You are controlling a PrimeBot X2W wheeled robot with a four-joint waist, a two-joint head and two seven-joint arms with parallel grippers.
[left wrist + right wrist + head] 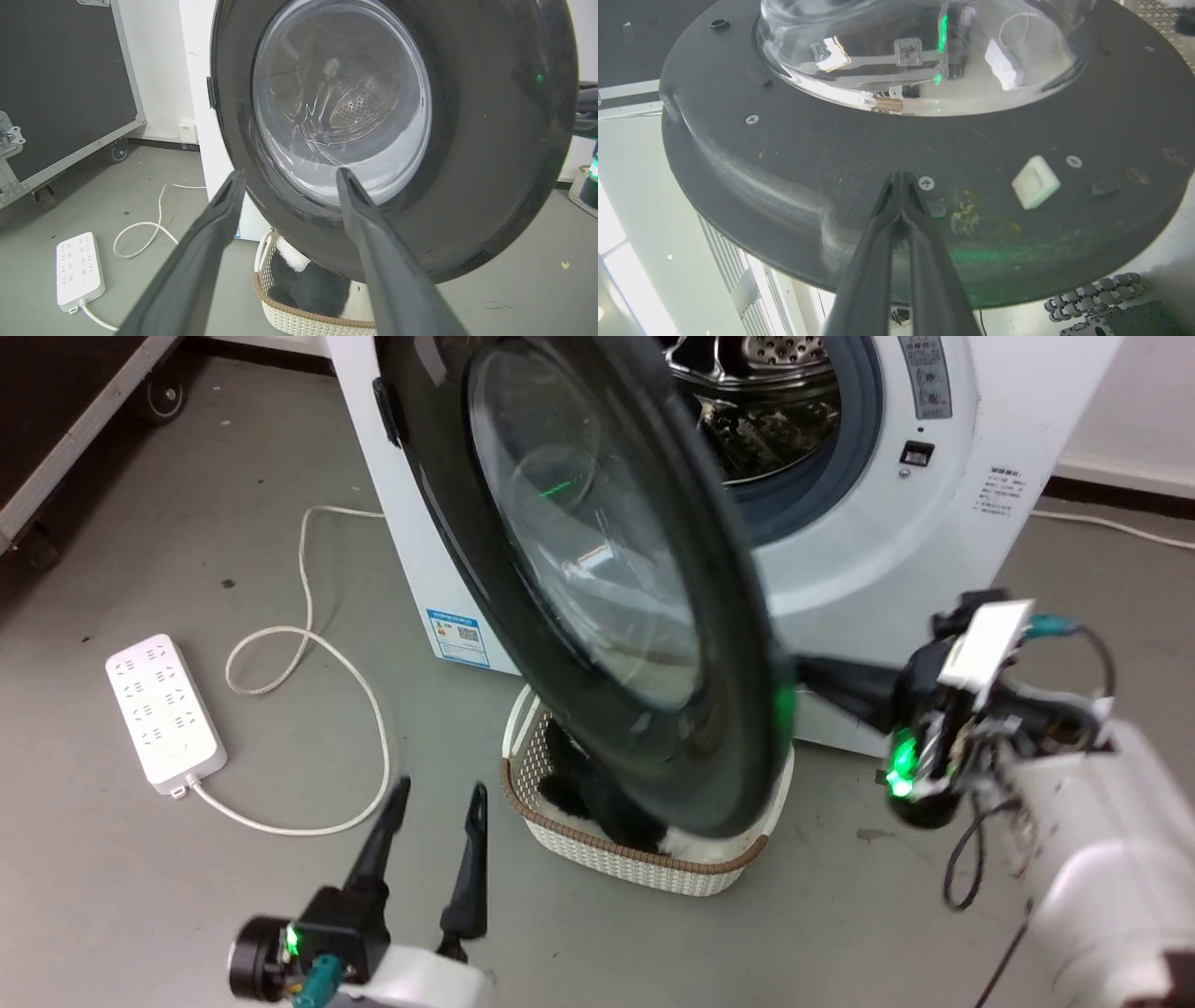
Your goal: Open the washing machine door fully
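The washing machine door [597, 579], a big black ring around a bulging clear glass bowl, stands swung partly out from the white machine [934, 504], hinged on its left side. My right gripper [805, 670] is shut, its tips pressed against the door's inner face [924, 154] near the free edge [775, 709], with nothing held between the fingers. In the right wrist view the right gripper [900, 177] touches the dark inner rim beside a screw. My left gripper [439, 803] hangs open above the floor, short of the door's outer face [490, 163]. The left gripper [287, 175] is apart from the door.
The steel drum opening [775, 401] with its grey rubber ring shows behind the door. A white woven basket [607, 845] holding a black-and-white plush toy sits on the floor under the door. A white power strip [164, 712] and its cable [308, 644] lie at the left, near a black wheeled case [60, 84].
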